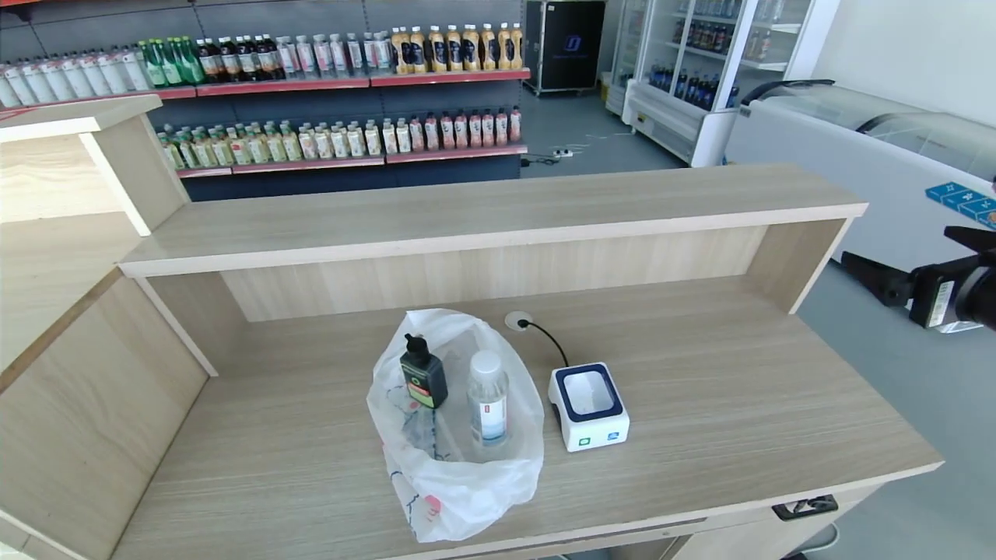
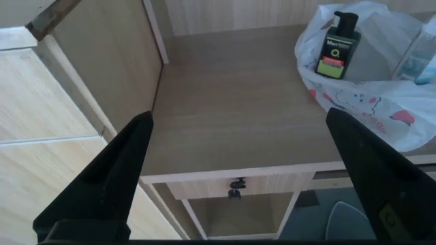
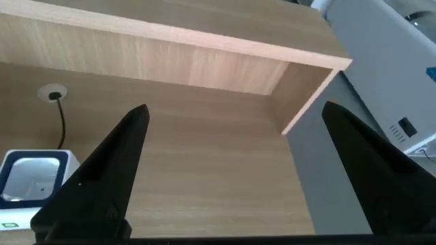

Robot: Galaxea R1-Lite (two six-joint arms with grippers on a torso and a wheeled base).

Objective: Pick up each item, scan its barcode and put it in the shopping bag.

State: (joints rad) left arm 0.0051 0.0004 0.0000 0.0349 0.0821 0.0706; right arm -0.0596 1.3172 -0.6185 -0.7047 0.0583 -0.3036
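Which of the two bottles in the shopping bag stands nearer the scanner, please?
The clear white-capped bottle, beside the scanner; the dark pump bottle stands farther off.

Bench [image 1: 739, 404]: runs across the foreground, with a raised ledge [image 1: 498, 210] along its far edge.
Shopping bag [image 1: 459, 467]: lies on the bench, left of centre, its mouth open upward.
Inside the bag: a pump bottle [image 1: 424, 379] on the left and a capped bottle [image 1: 489, 398] just beside it on the right — both upright.
Scanner [image 1: 588, 406]: on the bench, just right of the bag.
Cable [image 1: 547, 340]: runs from the scanner back to a hole [image 1: 518, 320] in the bench, behind the bag.
Beyond the ledge: drink shelves [image 1: 350, 78] to the left and centre — a chest freezer [image 1: 856, 148] to the right.
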